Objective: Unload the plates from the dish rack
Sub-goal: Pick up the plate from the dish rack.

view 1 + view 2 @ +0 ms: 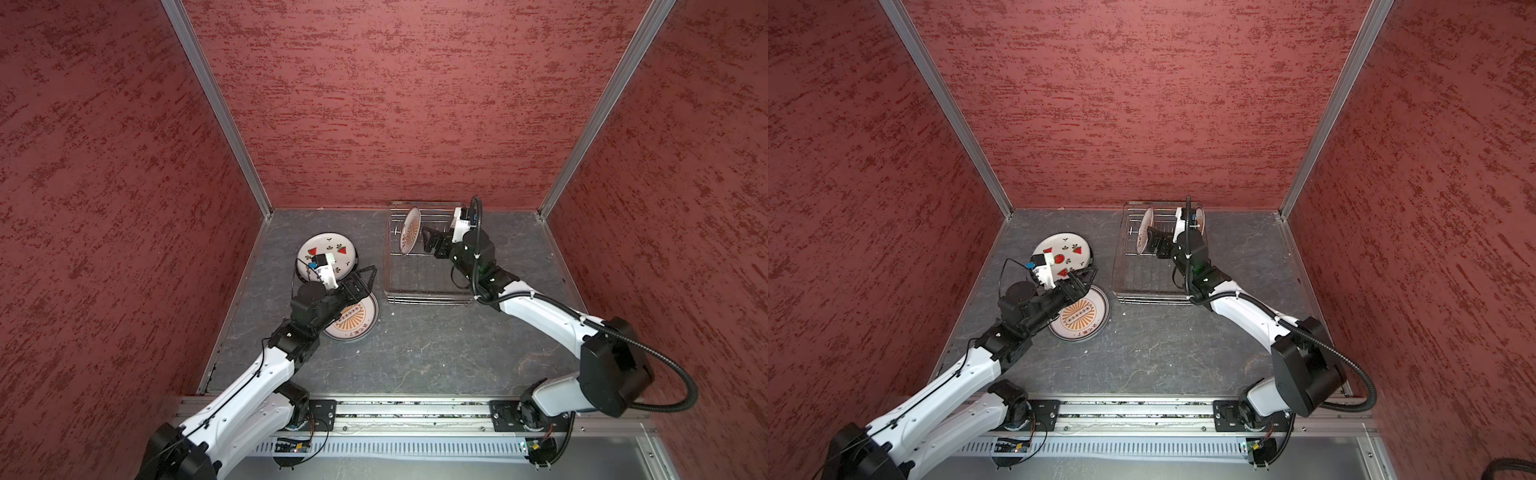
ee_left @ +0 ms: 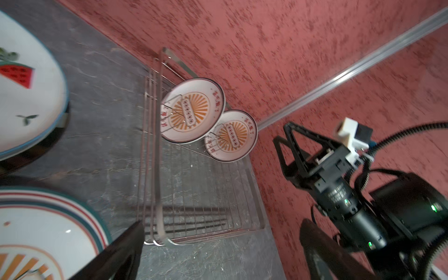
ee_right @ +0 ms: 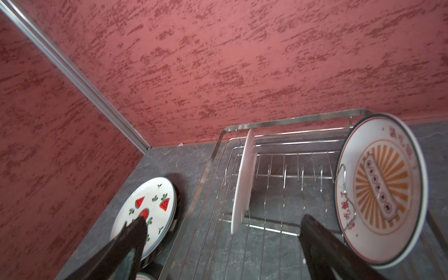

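Right end effector (image 3: pixel 224 217): dark fingers fill the right wrist view's foreground, spread wide with nothing between them. It hangs above the dish rack and the two standing plates.
Plates in rack: one orange-sunburst plate (image 1: pixel 410 230) stands on edge among the prongs. A second sunburst plate (image 3: pixel 380 191) stands close by the right wrist.
Dish rack (image 1: pixel 428 299): sits at the desk's back, against the wall; its remaining slots are bare.
Plates unloaded: a watermelon plate (image 1: pixel 332 243) rests on another plate. A striped-rim sunburst plate (image 1: pixel 355 322) lies flat beside it, left of the rack.
Left end effector (image 1: pixel 368 282): wide open and empty, poised above those desk plates.
Hazard, right side: closing askew on a glazed rim could let the plate slip or catch a prong. The wrist housing, so near the second plate, could tip it.
Hazard, left side: the left arm overhangs the set-down spot and may block delivery.
Right arm pose: reached forward, wrist bent so the fingers point leftward.
Left arm pose: stretched forward, fingers aimed toward the rack.
Desk (image 1: pixel 415 353): grey, stone-patterned.
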Controlling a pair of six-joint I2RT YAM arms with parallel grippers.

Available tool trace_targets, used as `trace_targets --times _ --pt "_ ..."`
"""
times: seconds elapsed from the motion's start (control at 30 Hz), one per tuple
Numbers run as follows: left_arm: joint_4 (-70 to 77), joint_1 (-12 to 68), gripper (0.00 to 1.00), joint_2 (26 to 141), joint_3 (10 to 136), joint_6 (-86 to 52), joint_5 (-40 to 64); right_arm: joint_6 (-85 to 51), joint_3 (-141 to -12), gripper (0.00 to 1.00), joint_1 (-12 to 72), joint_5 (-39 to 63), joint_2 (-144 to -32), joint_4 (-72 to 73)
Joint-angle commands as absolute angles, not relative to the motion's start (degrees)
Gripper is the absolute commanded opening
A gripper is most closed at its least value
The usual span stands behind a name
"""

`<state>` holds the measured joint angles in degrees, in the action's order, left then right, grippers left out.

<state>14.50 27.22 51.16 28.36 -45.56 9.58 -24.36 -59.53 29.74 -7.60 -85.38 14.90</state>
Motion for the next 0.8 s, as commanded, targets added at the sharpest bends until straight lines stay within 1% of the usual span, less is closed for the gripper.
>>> trace_targets --times 0.0,0.17,0.3,0.33,0.47,0.6,0.73,0.77 --pt "24.5 27.9 0.99 55.3 31.0 -40.2 16.6 -25.8 -65.4 0.99 27.3 -5.9 -88.5 8.6" --pt "30.1 28.0 1.0 61.8 32.5 -39.7 16.9 -23.7 -73.8 0.99 24.7 -9.0 -94.6 4.5" --pt "33.3 28.0 1.0 66.2 33.2 -39.5 19.0 -21.7 -79.9 0.99 24.5 -8.1 -100.5 3.9" --pt "33.9 28.0 0.99 67.3 33.7 -39.4 19.5 -22.0 -82.4 0.97 24.5 -7.7 -102.6 2.4" --pt "35.3 27.9 1.0 70.7 34.7 -39.9 19.9 -22.9 -90.0 0.91 25.2 -7.1 -109.8 -1.9" --pt "37.1 27.8 1.0 73.5 34.5 -40.5 21.0 -22.3 -92.9 0.84 26.8 -10.5 -113.3 -3.4" --pt "35.4 27.0 0.99 74.6 34.7 -39.9 21.9 -21.4 -94.0 0.66 28.0 -14.1 -115.0 -3.8" --pt "35.1 26.6 1.0 74.5 34.3 -39.8 21.9 -21.1 -94.0 0.64 28.3 -15.0 -115.3 -3.7"
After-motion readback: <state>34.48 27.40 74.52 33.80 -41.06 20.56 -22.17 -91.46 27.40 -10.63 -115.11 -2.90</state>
